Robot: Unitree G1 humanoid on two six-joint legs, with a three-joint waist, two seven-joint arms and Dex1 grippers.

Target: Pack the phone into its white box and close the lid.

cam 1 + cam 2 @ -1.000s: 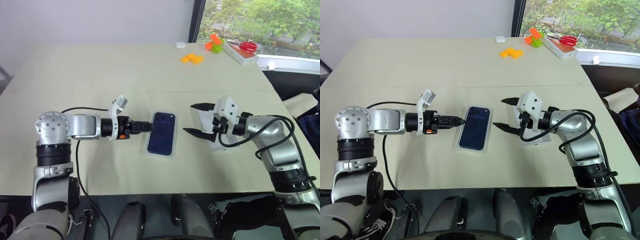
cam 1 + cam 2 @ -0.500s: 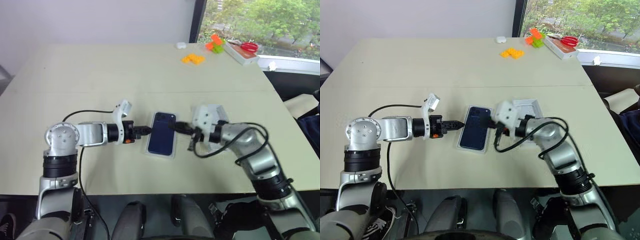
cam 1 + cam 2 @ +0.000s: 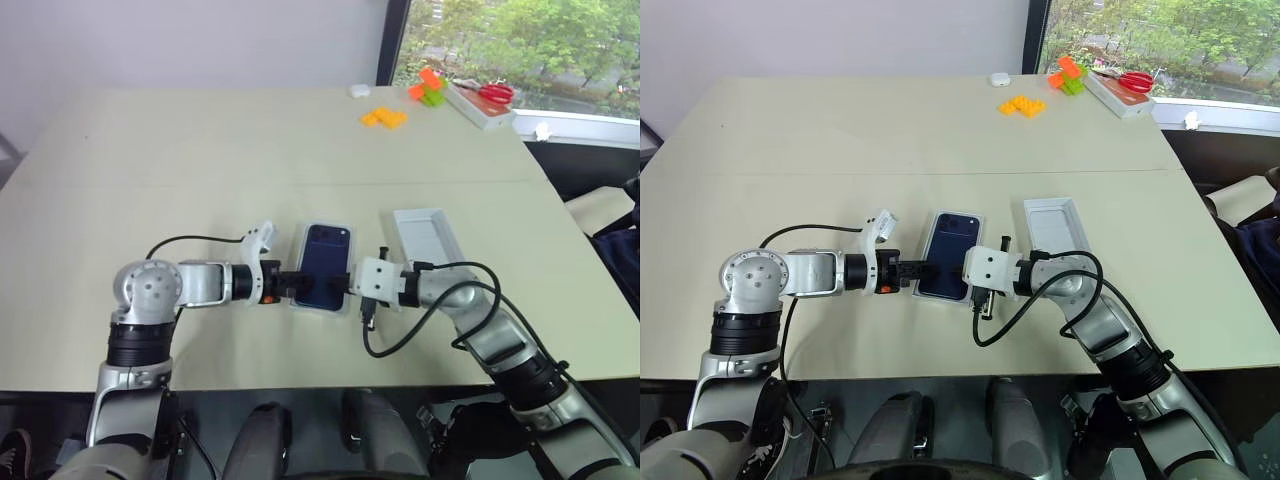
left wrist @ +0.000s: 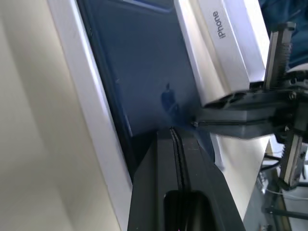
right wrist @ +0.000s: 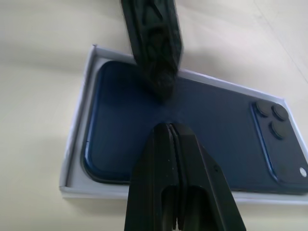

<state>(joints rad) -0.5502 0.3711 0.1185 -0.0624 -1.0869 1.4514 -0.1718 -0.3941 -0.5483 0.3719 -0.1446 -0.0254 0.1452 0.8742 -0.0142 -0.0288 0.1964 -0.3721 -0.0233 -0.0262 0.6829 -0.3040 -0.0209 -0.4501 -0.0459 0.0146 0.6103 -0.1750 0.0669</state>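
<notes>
Navy and glossy, the phone lies back-up inside the white box, its camera cluster at the far end, and serves here as the landmark. At its near end both grippers press down on its back with fingers clenched and nothing held: the left gripper comes in over the phone's left edge, the right gripper over its right edge, and their tips nearly meet above the glass. In the right wrist view a thin band of box rim shows around the phone, which looks settled and level. The step in hand appears to be seating the phone fully into the tray. Doing it well likely means light, even pressure straight down from both sides, so the box does not skid or tip, then lifting both tips clear without dragging the phone. Just right of the phone, and slightly farther away, the lid rests open side up on the table, not yet fitted. Far beyond the phone, toward the window, lie orange blocks and red scissors.
</notes>
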